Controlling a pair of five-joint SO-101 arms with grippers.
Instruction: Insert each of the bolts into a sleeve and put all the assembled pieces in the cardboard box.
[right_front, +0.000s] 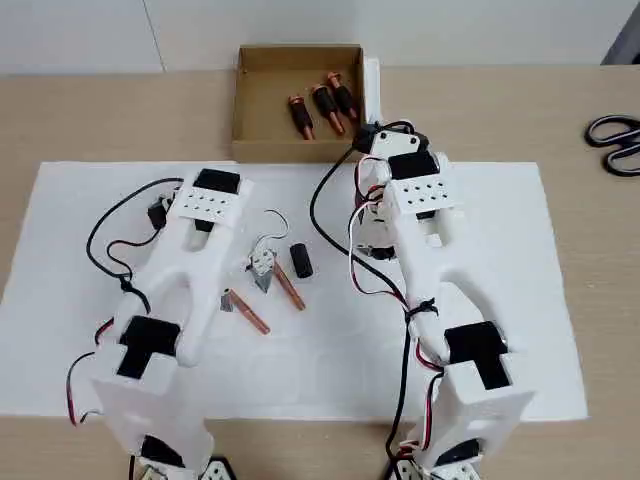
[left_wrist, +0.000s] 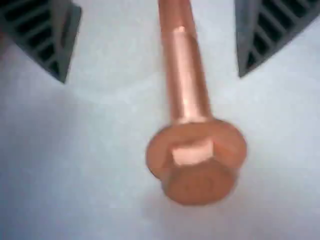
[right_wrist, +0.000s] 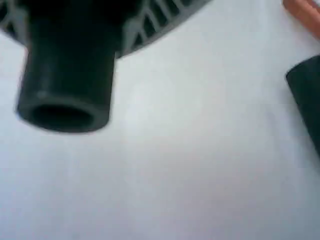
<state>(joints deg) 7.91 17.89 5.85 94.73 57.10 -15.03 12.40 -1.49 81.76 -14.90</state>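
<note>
Straddling a copper bolt (left_wrist: 186, 95) on the white sheet (left_wrist: 75, 175) with left end effector (left_wrist: 150, 77) released.
Grasping a black sleeve (right_wrist: 65, 85) in right end effector (right_wrist: 75, 30); second sleeve (right_front: 301, 260) nearby.

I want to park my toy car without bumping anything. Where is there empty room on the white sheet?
Bare patches: the white sheet along its left edge beside the left arm, right of the right arm, and its near strip between both arms. Crowded: the middle, where two bolts, a loose sleeve and the left claw sit close together.
</note>
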